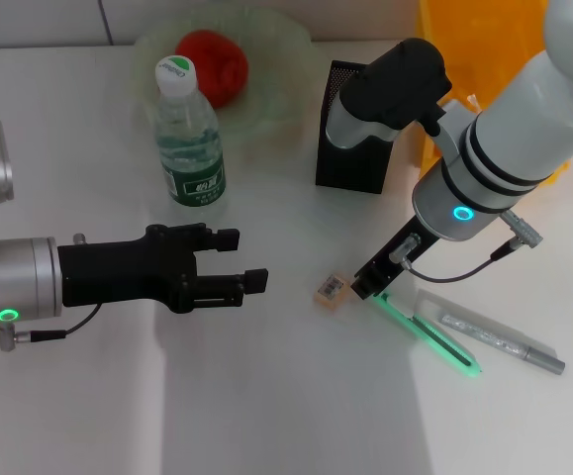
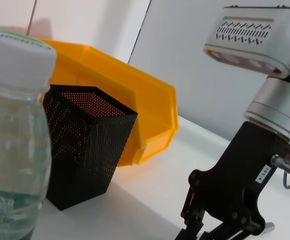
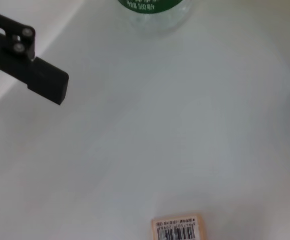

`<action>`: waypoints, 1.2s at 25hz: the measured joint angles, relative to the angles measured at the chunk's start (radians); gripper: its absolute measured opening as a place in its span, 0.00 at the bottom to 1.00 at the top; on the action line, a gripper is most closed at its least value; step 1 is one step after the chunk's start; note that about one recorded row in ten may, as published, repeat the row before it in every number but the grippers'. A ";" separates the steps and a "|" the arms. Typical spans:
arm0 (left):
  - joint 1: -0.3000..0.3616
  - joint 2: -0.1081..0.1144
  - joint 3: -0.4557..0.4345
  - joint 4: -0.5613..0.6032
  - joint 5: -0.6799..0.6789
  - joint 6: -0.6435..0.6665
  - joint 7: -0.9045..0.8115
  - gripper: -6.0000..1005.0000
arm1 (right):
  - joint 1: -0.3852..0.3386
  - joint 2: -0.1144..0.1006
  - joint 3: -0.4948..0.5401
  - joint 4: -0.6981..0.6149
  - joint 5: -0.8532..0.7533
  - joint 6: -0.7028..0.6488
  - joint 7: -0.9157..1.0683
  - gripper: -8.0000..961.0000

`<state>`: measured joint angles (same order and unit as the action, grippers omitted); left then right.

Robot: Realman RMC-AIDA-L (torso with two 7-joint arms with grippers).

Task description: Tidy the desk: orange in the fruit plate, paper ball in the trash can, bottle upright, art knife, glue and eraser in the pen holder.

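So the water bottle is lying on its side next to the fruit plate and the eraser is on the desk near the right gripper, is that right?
Not quite. The head view shows the water bottle standing upright, cap on top, not lying on its side. The rest holds: it is beside the fruit plate, and the eraser lies on the desk by the right gripper.
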<state>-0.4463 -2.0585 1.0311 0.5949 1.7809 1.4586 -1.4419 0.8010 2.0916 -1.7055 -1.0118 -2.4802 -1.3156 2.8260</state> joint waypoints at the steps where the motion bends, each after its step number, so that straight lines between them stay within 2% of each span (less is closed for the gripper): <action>1: 0.000 0.000 0.000 -0.001 0.000 -0.001 0.000 0.78 | -0.006 -0.001 0.001 -0.012 0.000 -0.001 0.000 0.21; 6: -0.001 0.000 0.000 -0.006 0.000 -0.002 0.000 0.78 | -0.066 -0.007 0.019 -0.137 0.000 -0.023 -0.001 0.22; 8: -0.003 0.000 -0.002 -0.007 0.000 0.000 0.000 0.78 | -0.120 -0.008 0.081 -0.260 0.000 -0.060 -0.012 0.22; 9: -0.003 0.000 -0.004 -0.007 0.000 0.002 0.000 0.78 | -0.120 -0.008 0.081 -0.260 0.000 -0.060 -0.012 0.23; 12: -0.005 0.000 -0.004 -0.007 0.000 0.004 0.000 0.78 | -0.189 -0.009 0.148 -0.406 0.000 -0.084 -0.021 0.23; 13: -0.006 0.000 -0.004 -0.007 0.000 0.004 -0.001 0.78 | -0.234 -0.009 0.193 -0.502 0.007 -0.088 -0.030 0.24; 14: -0.006 0.000 -0.004 -0.007 0.000 0.004 -0.001 0.78 | -0.234 -0.009 0.193 -0.502 0.007 -0.088 -0.030 0.24; 17: -0.008 0.000 -0.004 -0.007 0.000 0.005 -0.003 0.78 | -0.312 -0.008 0.289 -0.633 0.096 -0.074 -0.089 0.25; 18: -0.010 0.000 -0.004 -0.007 0.000 0.005 -0.005 0.78 | -0.356 -0.009 0.364 -0.669 0.205 -0.040 -0.162 0.25; 19: -0.010 0.000 -0.004 -0.007 0.000 0.005 -0.005 0.78 | -0.356 -0.009 0.364 -0.669 0.205 -0.040 -0.162 0.25; 22: -0.013 0.000 -0.003 -0.007 -0.001 0.005 -0.006 0.78 | -0.404 -0.009 0.482 -0.634 0.417 0.035 -0.319 0.26; 23: -0.014 0.000 -0.003 -0.007 -0.001 0.005 -0.006 0.78 | -0.421 -0.009 0.548 -0.550 0.585 0.098 -0.461 0.26; 24: -0.014 0.000 -0.003 -0.007 -0.002 0.005 -0.007 0.78 | -0.421 -0.009 0.548 -0.550 0.585 0.098 -0.461 0.26; 27: -0.015 0.000 -0.003 -0.008 -0.003 0.005 -0.008 0.78 | -0.412 -0.010 0.637 -0.330 0.853 0.144 -0.703 0.27; 28: -0.015 0.000 -0.003 -0.008 -0.004 0.005 -0.008 0.78 | -0.384 -0.012 0.691 -0.173 1.002 0.145 -0.852 0.27; 29: -0.015 0.000 -0.003 -0.008 -0.004 0.006 -0.009 0.78 | -0.370 -0.012 0.715 -0.098 1.056 0.143 -0.917 0.28; 30: -0.015 0.000 -0.003 -0.008 -0.004 0.006 -0.009 0.78 | -0.370 -0.012 0.715 -0.098 1.056 0.143 -0.917 0.28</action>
<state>-0.4614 -2.0584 1.0278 0.5874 1.7769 1.4646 -1.4505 0.4307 2.0795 -0.9903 -1.1100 -1.4244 -1.1724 1.9087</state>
